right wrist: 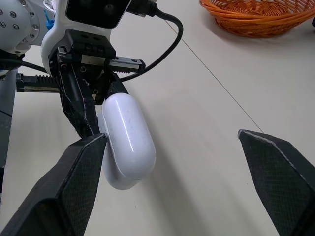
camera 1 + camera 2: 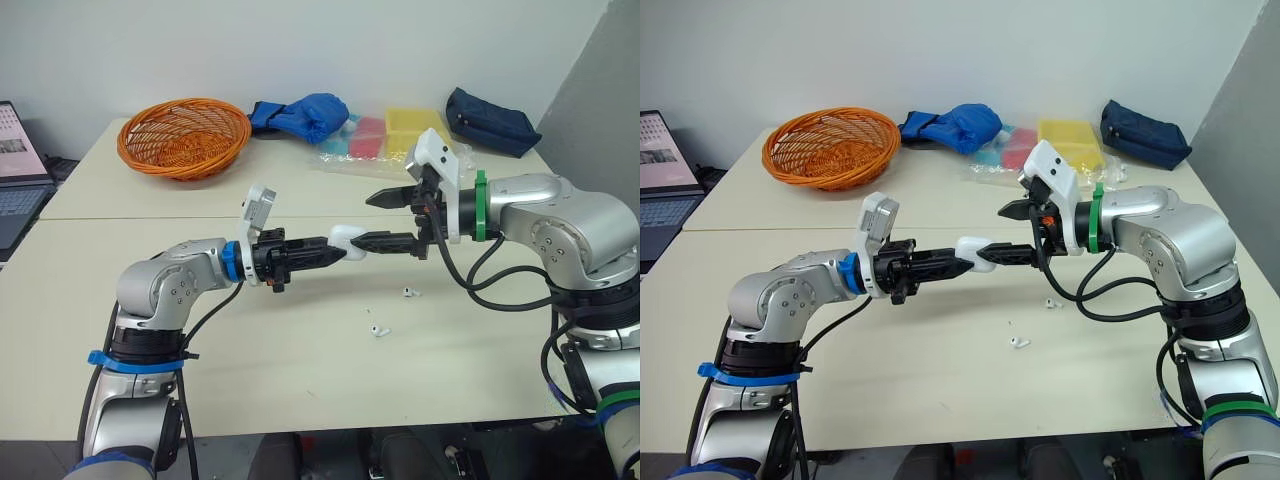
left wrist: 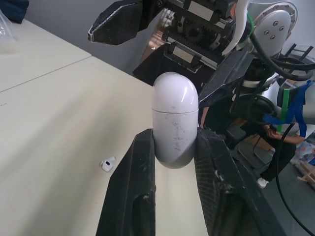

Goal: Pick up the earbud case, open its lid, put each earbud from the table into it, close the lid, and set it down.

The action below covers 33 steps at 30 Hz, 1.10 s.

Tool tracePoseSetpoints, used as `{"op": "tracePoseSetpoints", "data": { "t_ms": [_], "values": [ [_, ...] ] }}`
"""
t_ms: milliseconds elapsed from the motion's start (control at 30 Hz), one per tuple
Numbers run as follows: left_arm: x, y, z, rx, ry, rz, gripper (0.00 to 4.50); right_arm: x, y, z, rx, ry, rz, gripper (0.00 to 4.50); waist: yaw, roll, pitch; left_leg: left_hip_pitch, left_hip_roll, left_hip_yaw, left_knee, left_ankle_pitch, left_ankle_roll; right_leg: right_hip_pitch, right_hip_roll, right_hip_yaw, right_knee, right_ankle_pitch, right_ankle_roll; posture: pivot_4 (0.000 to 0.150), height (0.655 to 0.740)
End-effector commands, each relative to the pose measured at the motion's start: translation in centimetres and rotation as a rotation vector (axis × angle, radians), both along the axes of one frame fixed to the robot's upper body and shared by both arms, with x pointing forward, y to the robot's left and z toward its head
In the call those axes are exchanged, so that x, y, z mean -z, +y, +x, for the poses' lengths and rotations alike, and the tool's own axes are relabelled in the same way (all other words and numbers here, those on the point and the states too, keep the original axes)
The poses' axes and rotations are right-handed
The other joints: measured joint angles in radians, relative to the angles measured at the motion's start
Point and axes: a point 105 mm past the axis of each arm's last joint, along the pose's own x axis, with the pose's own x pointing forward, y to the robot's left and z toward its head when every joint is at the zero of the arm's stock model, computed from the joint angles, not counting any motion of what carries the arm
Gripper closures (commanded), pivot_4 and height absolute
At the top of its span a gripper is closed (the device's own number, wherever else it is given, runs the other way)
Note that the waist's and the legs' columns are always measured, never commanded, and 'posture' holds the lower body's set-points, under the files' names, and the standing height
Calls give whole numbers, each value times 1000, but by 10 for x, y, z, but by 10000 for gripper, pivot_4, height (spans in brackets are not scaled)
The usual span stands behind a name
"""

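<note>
Earbud case (image 2: 344, 239) is up in the air! From the head camera we see it above the middle of the table (image 2: 300, 390), pinched at one end by the left gripper (image 2: 333, 252), lid shut. The right gripper (image 2: 361, 220) faces it with its fingers spread wide. The lower finger meets the case's free end and the upper one hangs well apart above it. The first earbud (image 2: 410, 292) and second earbud (image 2: 379, 330) lie loose on the table, nearer its front edge. An orange basket (image 2: 185, 135) sits by the far left corner.

Over to the left wrist: we look along the left fingers (image 3: 140, 187), clamped on both sides of the case's lower half, with the lid seam closed above them. An earbud (image 3: 107, 164) lies on the table beside (which of the two, we cannot tell).

Now the right wrist: one of the right fingers (image 1: 74, 177) rests against the case's side, and its partner stands far off across an open gap. Behind the case, the left gripper has it gripped firmly.
</note>
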Motion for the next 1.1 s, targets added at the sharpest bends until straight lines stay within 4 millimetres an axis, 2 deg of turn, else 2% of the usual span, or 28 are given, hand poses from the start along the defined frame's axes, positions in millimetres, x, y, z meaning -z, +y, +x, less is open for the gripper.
{"op": "tracePoseSetpoints", "data": {
  "t_ms": [33,467,667,767,900,933,1000,1100],
  "values": [
    [-14,-7,-6,57,-58,-27,37692,-11,-2,3,23,-58,11,504,0,0,0,0,0,0,0,0,0,0,0,0,0,0,0,1500,7400],
    [-11,-9,-9,70,-58,-25,37692,-30,-16,24,140,-78,78,504,1,0,0,-1,0,0,0,0,0,-1,-1,0,-1,0,0,1500,7400],
    [-10,-8,-7,55,-74,-31,37692,-37,-17,14,97,-33,126,504,1,0,0,-2,0,0,-2,0,0,-2,0,0,-1,0,0,1500,7400],
    [-16,-4,6,-66,-198,-73,37692,-40,-29,1,57,34,177,504,2,0,0,-2,0,0,-3,0,0,-2,0,0,-1,0,0,1500,7400],
    [-17,2,23,-254,-354,-78,37692,-17,-57,2,116,40,122,504,8,0,0,-3,-1,0,-3,0,0,-2,-2,-1,-3,0,0,1500,7400],
    [-17,3,22,-267,-397,-87,37692,-6,-64,5,143,41,94,504,7,0,0,-3,-1,0,-3,0,0,-2,-2,0,-3,0,0,1500,7400],
    [-3,3,22,-272,-391,-36,37692,23,-79,9,195,51,23,504,6,0,0,-3,-2,1,-3,0,0,-2,-2,0,-4,0,1,1500,7400],
    [0,11,24,-323,-400,-100,37692,61,-85,9,194,28,-107,504,3,0,0,-3,-2,1,-2,0,0,-2,-2,0,-3,0,1,1500,7400]
  ]
}}
